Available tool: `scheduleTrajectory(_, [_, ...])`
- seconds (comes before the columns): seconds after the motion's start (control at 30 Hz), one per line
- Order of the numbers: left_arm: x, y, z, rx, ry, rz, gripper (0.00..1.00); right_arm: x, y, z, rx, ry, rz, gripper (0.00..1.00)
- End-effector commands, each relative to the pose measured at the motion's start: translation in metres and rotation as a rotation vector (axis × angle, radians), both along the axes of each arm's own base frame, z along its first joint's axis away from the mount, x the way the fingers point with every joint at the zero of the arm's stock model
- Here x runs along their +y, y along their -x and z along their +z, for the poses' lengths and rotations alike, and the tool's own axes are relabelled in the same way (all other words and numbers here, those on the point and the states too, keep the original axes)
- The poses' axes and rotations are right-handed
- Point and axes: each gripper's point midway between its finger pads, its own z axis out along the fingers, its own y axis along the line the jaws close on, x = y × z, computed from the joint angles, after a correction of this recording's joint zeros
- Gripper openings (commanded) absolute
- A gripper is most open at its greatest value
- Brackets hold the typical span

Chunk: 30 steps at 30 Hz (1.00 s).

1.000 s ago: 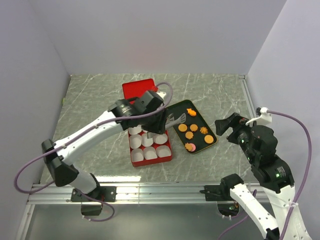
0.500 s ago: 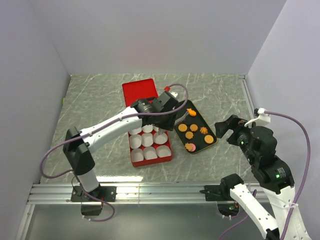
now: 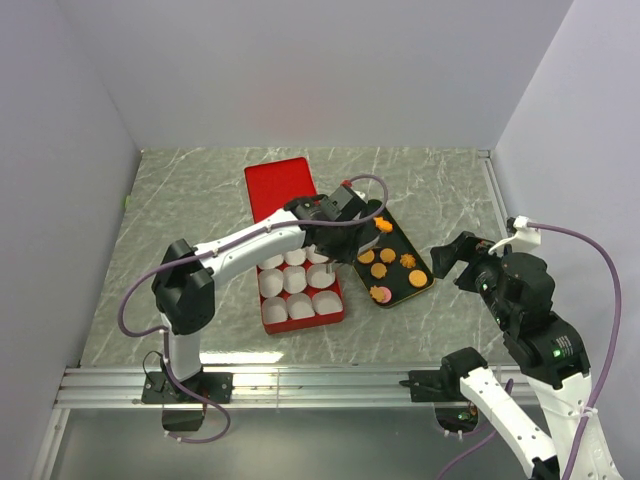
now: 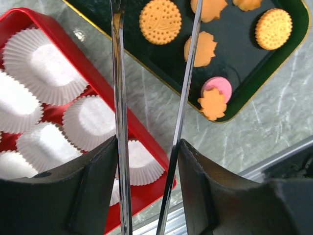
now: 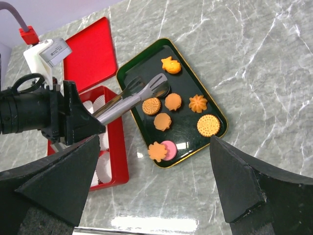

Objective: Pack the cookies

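Several cookies lie on a black tray (image 3: 396, 240): round orange ones (image 3: 365, 256), a pink one (image 3: 383, 295) partly under an orange one, and an irregular orange one (image 3: 382, 225) at the far end. My left gripper (image 3: 335, 232) is shut on metal tongs (image 5: 132, 98). The tong tips hang open and empty over the tray's left edge, next to a round cookie (image 5: 151, 105). The left wrist view shows the two tong arms (image 4: 117, 98) apart above the tray (image 4: 234, 54) and the pink cookie (image 4: 218, 87). My right gripper (image 3: 455, 255) is open and empty, above the table right of the tray.
A red box (image 3: 268, 318) with several empty white paper cups (image 3: 298, 283) sits left of the tray, close to it. Its red lid (image 3: 275, 185) lies flat behind it. Grey walls close in the left, back and right sides of the marble table.
My left arm has reached to the right, lowering the tongs over the tray's left edge. The right arm has barely moved.
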Motion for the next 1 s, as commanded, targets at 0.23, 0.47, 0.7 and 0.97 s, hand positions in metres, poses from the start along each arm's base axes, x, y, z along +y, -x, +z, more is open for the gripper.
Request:
scheduleTrajectory(0.23, [-0.013,0.008,0.009,0.075,0.134,-0.055,0.56,-0.005,-0.003,0.012,-0.033,0.007,-0.03,1.0])
scheduleTrajectory(0.47, [-0.009,0.024,-0.019,0.159,0.117,-0.072,0.54,-0.005,-0.001,0.006,-0.023,-0.004,-0.035,1.0])
scheduleTrajectory(0.7, [-0.012,0.027,-0.023,0.176,0.122,-0.075,0.49,-0.005,-0.002,0.006,-0.019,-0.012,-0.04,1.0])
scheduleTrajectory(0.97, [-0.003,0.005,0.046,0.015,0.128,-0.027,0.45,0.03,-0.008,0.016,0.031,-0.091,0.107,1.0])
